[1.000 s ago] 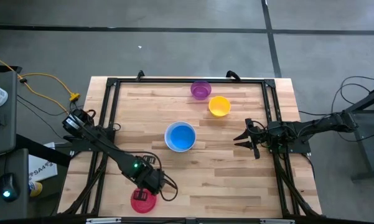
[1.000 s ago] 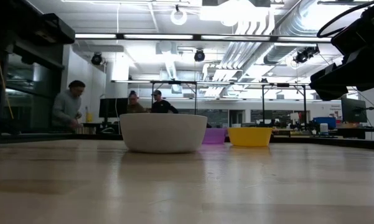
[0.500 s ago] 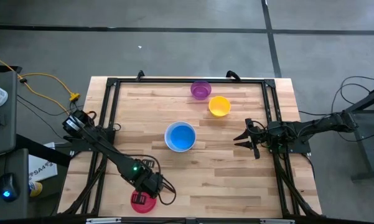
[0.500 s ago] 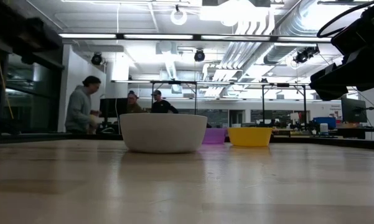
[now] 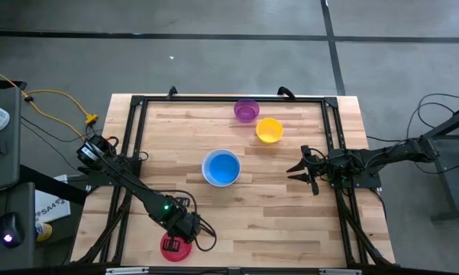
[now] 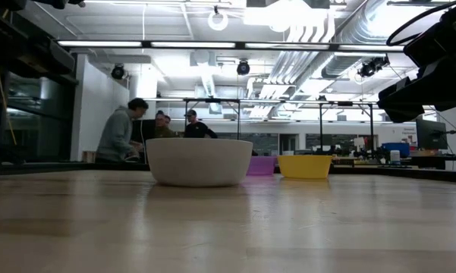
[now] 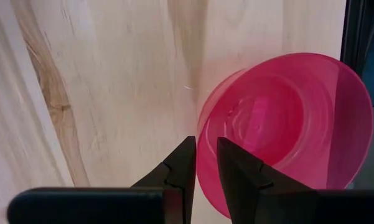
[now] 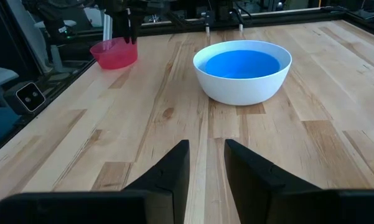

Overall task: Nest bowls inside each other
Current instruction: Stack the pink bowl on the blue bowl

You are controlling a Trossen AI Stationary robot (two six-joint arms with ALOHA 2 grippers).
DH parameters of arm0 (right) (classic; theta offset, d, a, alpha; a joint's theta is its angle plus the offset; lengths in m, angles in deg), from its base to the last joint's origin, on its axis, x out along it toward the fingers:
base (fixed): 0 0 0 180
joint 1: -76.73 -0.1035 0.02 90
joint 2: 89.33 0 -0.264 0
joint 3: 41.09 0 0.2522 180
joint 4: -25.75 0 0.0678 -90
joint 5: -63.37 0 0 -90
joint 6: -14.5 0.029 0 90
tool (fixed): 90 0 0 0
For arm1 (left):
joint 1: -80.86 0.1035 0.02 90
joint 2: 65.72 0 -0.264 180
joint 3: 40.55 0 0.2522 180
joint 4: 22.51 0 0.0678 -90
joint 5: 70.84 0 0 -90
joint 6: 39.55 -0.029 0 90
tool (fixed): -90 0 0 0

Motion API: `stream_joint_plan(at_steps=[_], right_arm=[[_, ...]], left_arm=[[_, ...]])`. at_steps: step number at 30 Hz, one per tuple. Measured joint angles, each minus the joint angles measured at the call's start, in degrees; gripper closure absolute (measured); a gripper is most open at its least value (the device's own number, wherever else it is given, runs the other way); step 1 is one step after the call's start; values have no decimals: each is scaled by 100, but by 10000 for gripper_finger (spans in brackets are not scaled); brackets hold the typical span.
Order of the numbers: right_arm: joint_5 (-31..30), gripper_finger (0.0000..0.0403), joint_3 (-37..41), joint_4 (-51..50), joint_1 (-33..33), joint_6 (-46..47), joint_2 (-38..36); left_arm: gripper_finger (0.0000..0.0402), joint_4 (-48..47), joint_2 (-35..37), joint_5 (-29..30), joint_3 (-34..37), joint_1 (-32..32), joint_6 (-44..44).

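Note:
The red bowl [image 5: 172, 247] sits on the table near its near left corner. My left gripper [image 7: 203, 142] points down over it, open by a narrow gap that holds the bowl's rim. At the table's middle stands the white bowl [image 5: 221, 167] with the blue bowl [image 8: 243, 64] nested inside it. The purple bowl [image 5: 246, 110] and the yellow bowl [image 5: 269, 130] stand apart near the far edge. My right gripper [image 8: 206, 149] waits open at the right side, holding nothing. My left gripper comes at the red bowl from above, pointing down. One finger [image 7: 236, 174] is inside the bowl and the other [image 7: 182, 167] outside, with the rim [image 7: 202, 163] between them. Whether they touch the rim I cannot tell. The bowl rests on the table.
A black metal frame [image 5: 137, 137] runs along the table's left, far and right sides. Bare wood lies between the red bowl and the white one. In the low view, people [image 6: 125, 135] stand in the room behind the table.
My left gripper has sunk a little onto the red bowl and tipped slightly more downward. No bowl has moved. A person in the room behind has walked to the right.

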Motion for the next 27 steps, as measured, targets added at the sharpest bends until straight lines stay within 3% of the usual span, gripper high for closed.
stream_joint_plan(at_steps=[27], right_arm=[[1,308,0,0,0,-1,1]], left_arm=[[336,516,4,-193,326,0,-9]])
